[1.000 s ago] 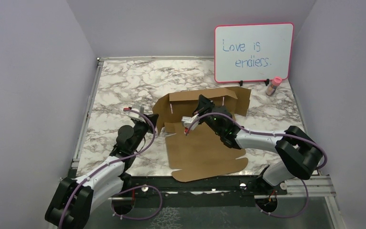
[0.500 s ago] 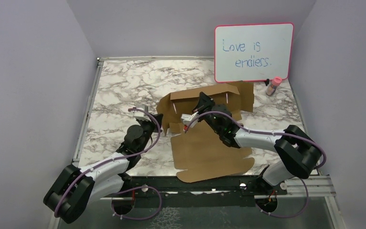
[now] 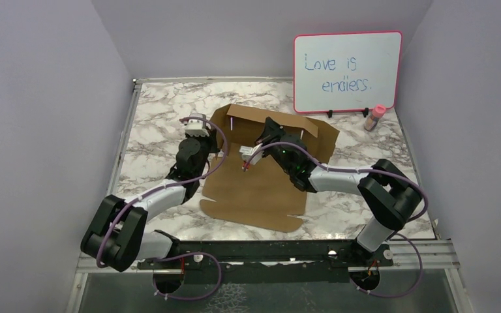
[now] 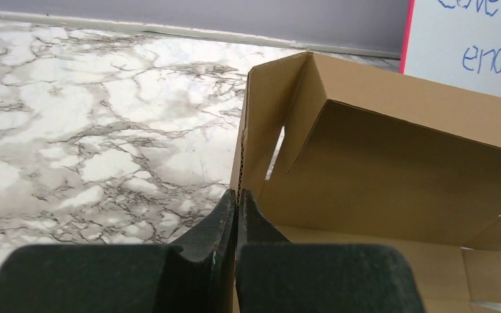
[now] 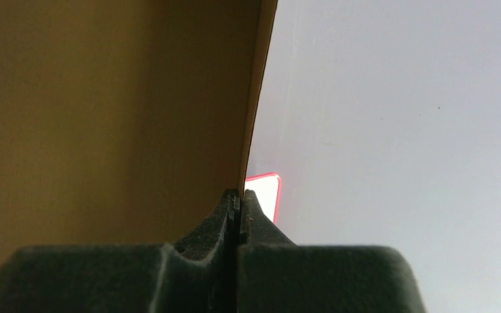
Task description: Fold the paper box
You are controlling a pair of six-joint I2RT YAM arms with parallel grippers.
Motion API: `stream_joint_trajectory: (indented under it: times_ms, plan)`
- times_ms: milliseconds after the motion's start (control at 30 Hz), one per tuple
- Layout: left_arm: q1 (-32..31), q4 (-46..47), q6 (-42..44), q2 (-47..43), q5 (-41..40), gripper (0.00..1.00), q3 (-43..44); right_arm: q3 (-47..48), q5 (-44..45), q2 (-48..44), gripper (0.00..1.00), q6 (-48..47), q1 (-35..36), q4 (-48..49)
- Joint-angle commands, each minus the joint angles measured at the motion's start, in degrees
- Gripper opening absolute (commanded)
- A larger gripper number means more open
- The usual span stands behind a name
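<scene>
The paper box is a brown cardboard sheet lying on the marble table, with its far wall and left side flap raised. My left gripper is at the box's left side. In the left wrist view that gripper is shut on the upright edge of the left side flap. My right gripper reaches over the sheet to the far wall. In the right wrist view it is shut on the edge of a brown panel that fills the left half of the picture.
A pink-framed whiteboard stands at the back right, with a small pink-capped bottle beside its foot. Grey walls close in the table on three sides. A metal rail runs along the left edge.
The box has slid left and away from the arm bases and turned a little. My left gripper has moved far forward to the left flap. The right gripper went left with the far wall.
</scene>
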Motion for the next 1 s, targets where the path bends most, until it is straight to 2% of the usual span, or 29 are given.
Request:
stream_joint_trajectory:
  times_ms: [0,267,533,800,967]
  plan:
    - [1.43,5.58,2.26,1.94,6.82,0.01,3.34,0.70,-4.70,1.88,0.01,-1.37,0.74,3.03]
    - [0.54,13.79,0.07,5.97,10.38,0.01,-3.04,-4.06,-4.97,2.63,0.01,-2.07,0.77,9.77]
    - [-3.92,17.67,-1.05,8.36,7.75,0.01,-6.83,-9.34,-5.08,2.89,0.01,-5.34,0.90,15.62]
    - [-5.42,21.87,-3.17,10.21,7.00,0.04,-11.42,-11.67,-4.74,2.59,0.01,-8.39,1.55,16.05]
    - [-5.42,22.86,-3.41,10.21,7.05,0.10,-12.12,-11.57,-4.34,2.40,0.01,-11.14,1.88,16.44]
